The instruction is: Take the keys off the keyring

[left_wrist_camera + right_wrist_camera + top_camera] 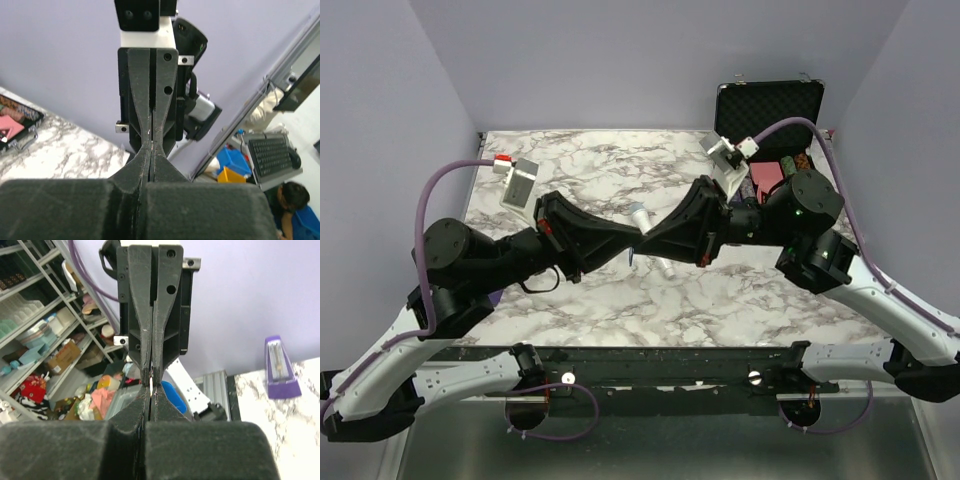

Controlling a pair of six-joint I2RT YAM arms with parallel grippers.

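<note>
My left gripper (636, 243) and right gripper (648, 243) meet tip to tip above the middle of the marble table (740, 300). Both are shut. In the left wrist view, the left gripper (151, 146) pinches a thin silver sliver, which looks like the keyring. The right gripper (151, 384) pinches the same bright sliver (151, 381) in the right wrist view. A rounded bright blue piece (173, 396), probably the key's head, shows just past the tips there. The white-and-grey microphone (663, 266) lies on the table under the grippers, its middle hidden.
An open black case (770, 100) stands at the back right, with red and pink items (767, 176) in front of it; the case also shows in the left wrist view (20, 135). A purple wedge-shaped object (280, 367) stands on the table edge.
</note>
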